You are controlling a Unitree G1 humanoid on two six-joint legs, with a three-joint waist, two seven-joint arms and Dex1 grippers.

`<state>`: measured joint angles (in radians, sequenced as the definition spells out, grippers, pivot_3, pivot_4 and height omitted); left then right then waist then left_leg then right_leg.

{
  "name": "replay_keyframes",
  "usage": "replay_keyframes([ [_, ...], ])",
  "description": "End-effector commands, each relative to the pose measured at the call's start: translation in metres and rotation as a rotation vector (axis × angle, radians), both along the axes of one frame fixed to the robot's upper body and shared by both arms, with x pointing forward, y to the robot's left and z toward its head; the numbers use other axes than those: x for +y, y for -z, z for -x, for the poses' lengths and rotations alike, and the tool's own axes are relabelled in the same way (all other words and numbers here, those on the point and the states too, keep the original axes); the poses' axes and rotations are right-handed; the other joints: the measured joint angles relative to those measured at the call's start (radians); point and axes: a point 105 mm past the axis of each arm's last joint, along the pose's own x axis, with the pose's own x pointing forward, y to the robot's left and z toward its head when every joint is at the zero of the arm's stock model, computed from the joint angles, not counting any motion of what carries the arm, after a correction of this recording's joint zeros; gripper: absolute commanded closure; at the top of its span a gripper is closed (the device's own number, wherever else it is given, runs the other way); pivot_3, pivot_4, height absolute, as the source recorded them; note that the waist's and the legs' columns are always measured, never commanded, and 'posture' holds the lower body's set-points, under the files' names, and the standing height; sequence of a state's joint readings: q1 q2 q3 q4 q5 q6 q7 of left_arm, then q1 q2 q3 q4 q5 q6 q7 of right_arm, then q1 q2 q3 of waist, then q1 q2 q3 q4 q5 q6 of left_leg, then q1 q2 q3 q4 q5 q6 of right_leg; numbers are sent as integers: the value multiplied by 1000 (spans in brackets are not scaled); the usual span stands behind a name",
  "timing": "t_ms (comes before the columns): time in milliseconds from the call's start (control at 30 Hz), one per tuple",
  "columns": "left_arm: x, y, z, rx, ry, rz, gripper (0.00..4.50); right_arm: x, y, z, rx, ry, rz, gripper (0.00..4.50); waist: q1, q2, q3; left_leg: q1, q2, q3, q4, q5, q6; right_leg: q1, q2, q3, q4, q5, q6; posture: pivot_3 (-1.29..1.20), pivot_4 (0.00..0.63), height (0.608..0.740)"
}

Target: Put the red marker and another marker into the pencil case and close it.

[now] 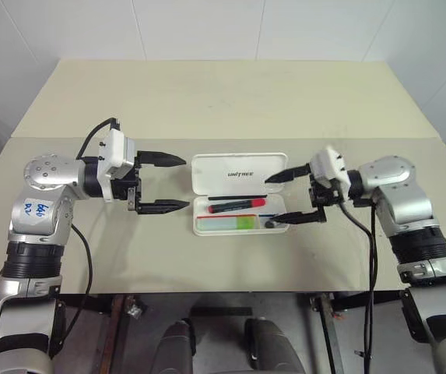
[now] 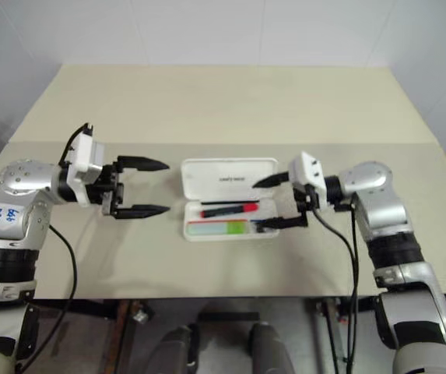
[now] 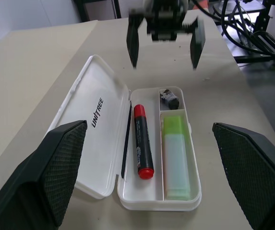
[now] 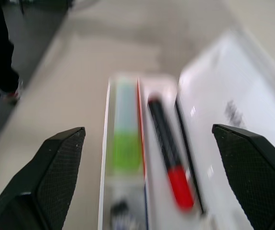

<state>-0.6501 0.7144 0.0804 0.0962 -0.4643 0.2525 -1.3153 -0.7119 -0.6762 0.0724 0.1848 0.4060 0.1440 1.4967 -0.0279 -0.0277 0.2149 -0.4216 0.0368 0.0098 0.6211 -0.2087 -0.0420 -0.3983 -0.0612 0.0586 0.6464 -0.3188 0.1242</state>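
Lying open between both wide-open grippers, the pencil case (image 1: 240, 204) is holding the red marker (image 1: 236, 206) and green marker (image 1: 230, 224) lengthwise toward each gripper, its flat lid lying on the far side of the tray.

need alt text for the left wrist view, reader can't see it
An open white hard plastic pencil case lies on a beige table, holding a slim red-and-black marker and a short light-green marker in neighbouring compartments. The open right gripper hovers beyond it.
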Motion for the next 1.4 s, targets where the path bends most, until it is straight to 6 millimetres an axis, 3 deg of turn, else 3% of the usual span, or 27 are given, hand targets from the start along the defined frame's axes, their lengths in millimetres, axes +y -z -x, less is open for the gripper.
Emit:
replay_keyframes([
  [33, 15, -12, 8, 2, -8, 73, 0, -9, -17, 16, -7, 5, -61, 18, 1, 0, 0, 0, 0, 0, 0, 0, 0, 0, 0, 0, 0, 0, 0, 0, 150, 740],
  [200, 32, 2, 9, 39, -54, 70, 0, -22, -21, 24, -35, 67, -139, 18, -1, 0, 0, 1, -1, 1, 1, 0, 0, 1, -1, 0, 0, 0, 0, 0, 150, 740],
  [300, 38, 5, 7, 48, -73, 79, 601, -25, -24, 24, -31, 96, -184, 0, -3, 0, 0, 1, 0, 1, 1, 0, 0, 1, -1, 0, 0, 1, -2, 0, 150, 740],
  [467, 43, 10, 5, 57, -84, 83, 2288, -34, -22, 20, -8, 143, -209, 0, -1, 0, 0, 1, 0, 1, 0, 0, 0, 1, -1, 0, -1, 1, -2, 0, 150, 740],
  [700, 40, 6, -4, 61, -94, 93, 4475, -30, -23, 19, 22, 159, -227, 0, -1, 0, 0, 1, 0, 1, 0, 0, 0, 1, -1, -1, -1, 1, -2, 0, 150, 740],
  [833, 37, 1, -16, 21, -135, 99, 4475, -30, -21, 17, 27, 173, -218, 0, 0, 0, 0, 1, 0, 1, 0, 0, 0, 1, -1, -1, -1, 1, -2, 0, 150, 740],
  [1033, 20, -9, -50, -40, -260, 171, 4475, -28, -20, 13, 21, 191, -225, 0, 1, 0, 0, 0, 0, 0, 1, 0, 0, 1, -1, -1, -1, 1, -1, 0, 150, 740],
  [1400, -2, 13, -98, -25, -438, 183, 4475, -21, -19, 18, 20, 199, -245, 0, 0, 0, 0, 0, -1, 1, 2, 0, 0, 1, 0, 0, -1, 2, 0, 0, 150, 740],
])
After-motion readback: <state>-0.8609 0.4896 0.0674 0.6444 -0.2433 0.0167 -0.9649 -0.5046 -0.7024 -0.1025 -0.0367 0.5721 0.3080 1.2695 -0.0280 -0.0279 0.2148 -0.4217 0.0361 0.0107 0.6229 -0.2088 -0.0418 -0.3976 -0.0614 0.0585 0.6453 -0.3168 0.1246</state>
